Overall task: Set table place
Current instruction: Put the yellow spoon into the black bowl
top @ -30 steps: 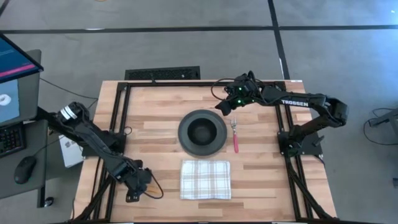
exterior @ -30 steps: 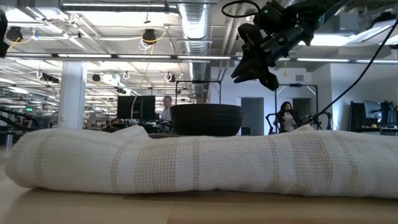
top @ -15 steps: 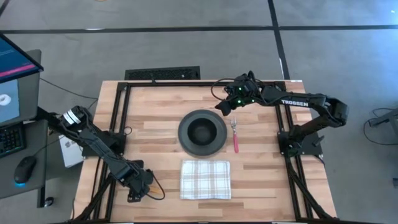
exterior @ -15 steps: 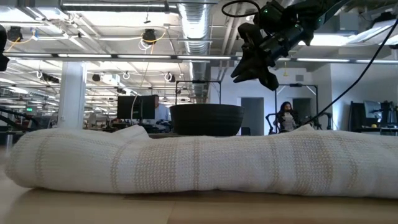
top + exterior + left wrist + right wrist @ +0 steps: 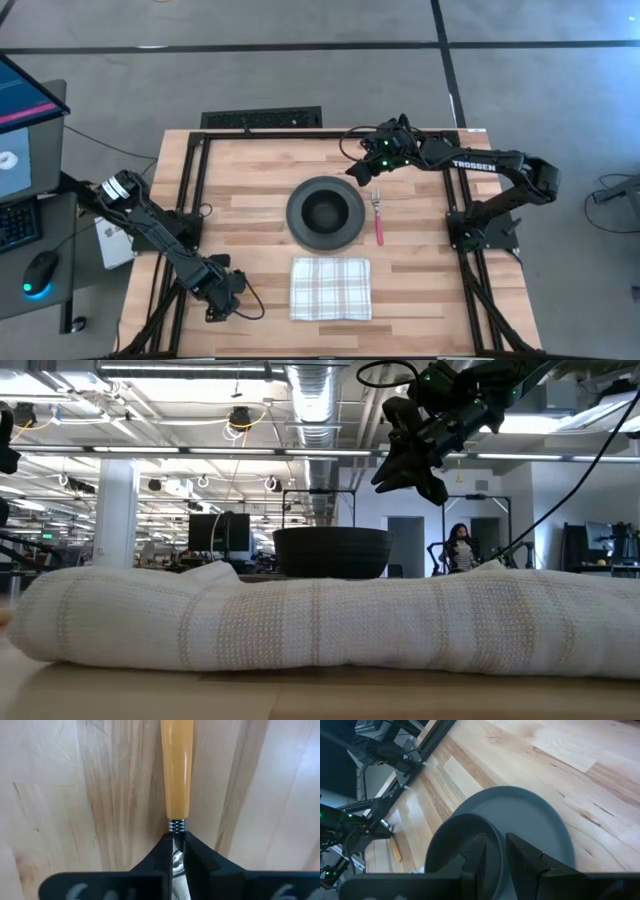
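One spoon point(image 5: 176, 770) lay flat on the worktop point(image 5: 250, 200) at its near left corner, the left hand point(image 5: 174, 851) clamped on its metal neck. Bowl point(image 5: 324, 209) sat on plate point(image 5: 300, 225) mid-worktop, fork point(image 5: 378, 220) just beside, napkin point(image 5: 330, 289) near. Right hand point(image 5: 358, 172) hovered above the plate's far edge, fingers slightly apart.

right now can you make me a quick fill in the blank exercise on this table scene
1. The black bowl sits on the dark grey ____.
2. The left end effector is shut on the metal neck of the ____ with the orange handle.
3. The fork lying on the table has a ____ handle.
4. The right end effector hangs in the air above the table, holding ____.

Missing words: plate; spoon; pink; nothing
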Available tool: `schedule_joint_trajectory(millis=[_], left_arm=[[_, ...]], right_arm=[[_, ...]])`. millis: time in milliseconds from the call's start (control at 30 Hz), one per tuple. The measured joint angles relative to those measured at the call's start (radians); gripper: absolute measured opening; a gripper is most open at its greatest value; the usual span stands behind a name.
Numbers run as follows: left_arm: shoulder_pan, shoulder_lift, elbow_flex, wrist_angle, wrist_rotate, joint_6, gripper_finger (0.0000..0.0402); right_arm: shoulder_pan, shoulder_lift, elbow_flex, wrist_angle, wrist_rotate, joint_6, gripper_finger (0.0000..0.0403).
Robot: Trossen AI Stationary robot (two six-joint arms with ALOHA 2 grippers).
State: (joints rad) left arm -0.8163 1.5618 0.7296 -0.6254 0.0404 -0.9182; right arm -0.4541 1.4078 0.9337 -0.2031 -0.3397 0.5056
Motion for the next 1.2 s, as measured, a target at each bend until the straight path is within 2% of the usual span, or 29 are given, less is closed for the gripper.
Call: schedule_joint_trajectory(millis=[433, 633, 867, 1200], left_arm=[[0.010, -0.026, -0.003, -0.002, -0.018, -0.058, 0.0004], [0.016, -0.051, -0.006, 0.007, -0.110, -0.083, 0.0002], [0.031, -0.058, -0.003, 0.030, -0.132, -0.094, 0.0001], [0.068, -0.141, -0.002, 0.000, -0.211, -0.093, 0.0003]], right_arm=[[0.000, 0.000, 0.000, 0.000, 0.000, 0.000, 0.0098], [0.000, 0.000, 0.000, 0.000, 0.000, 0.000, 0.0098], [0.001, 0.000, 0.000, -0.001, 0.000, 0.000, 0.0098], [0.001, 0.000, 0.000, -0.001, -0.003, 0.002, 0.0098]])
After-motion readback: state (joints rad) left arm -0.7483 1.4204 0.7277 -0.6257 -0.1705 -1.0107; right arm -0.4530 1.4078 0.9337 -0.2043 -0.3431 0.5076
